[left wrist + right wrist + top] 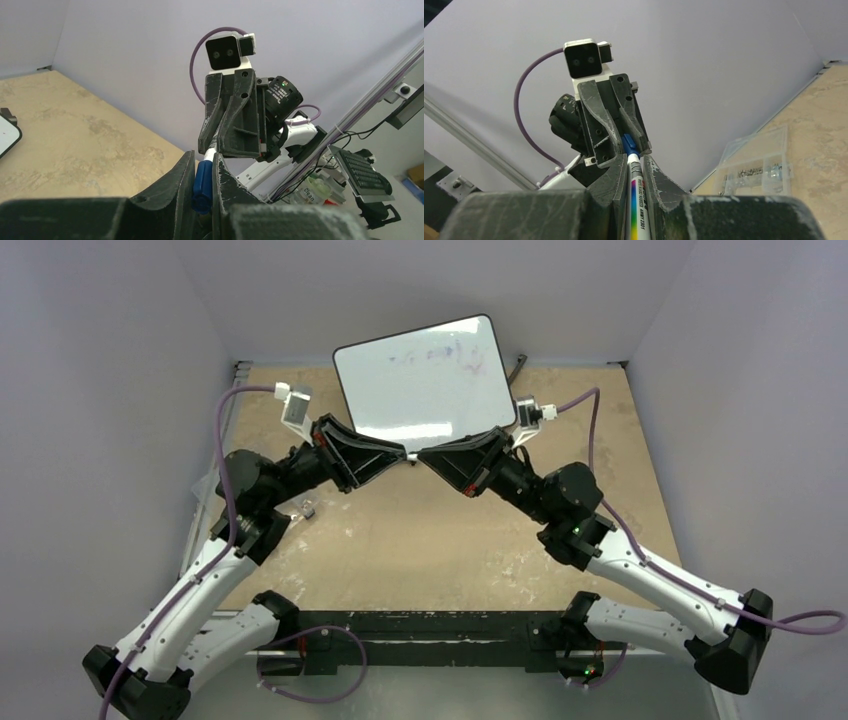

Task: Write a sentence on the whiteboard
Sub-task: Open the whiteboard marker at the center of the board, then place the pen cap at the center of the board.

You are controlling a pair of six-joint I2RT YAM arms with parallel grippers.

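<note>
Top external first: the whiteboard (420, 390) stands tilted at the far side of the table (400, 540), with faint marks (440, 355) near its upper edge, too small to read. Just in front of its near edge the left gripper (398, 452) and right gripper (427, 456) meet tip to tip, a marker (412, 456) bridging them. Left wrist now: narrow jaws pinched on the blue cap (202, 185), the right gripper facing it head-on, a corner of the whiteboard showing at the left edge. Right wrist: its fingers clamp narrow on the marker's white barrel, and the blue cap sits inside the left gripper's tips. A clear plastic box (754, 170) lies on the table to the right.
</note>
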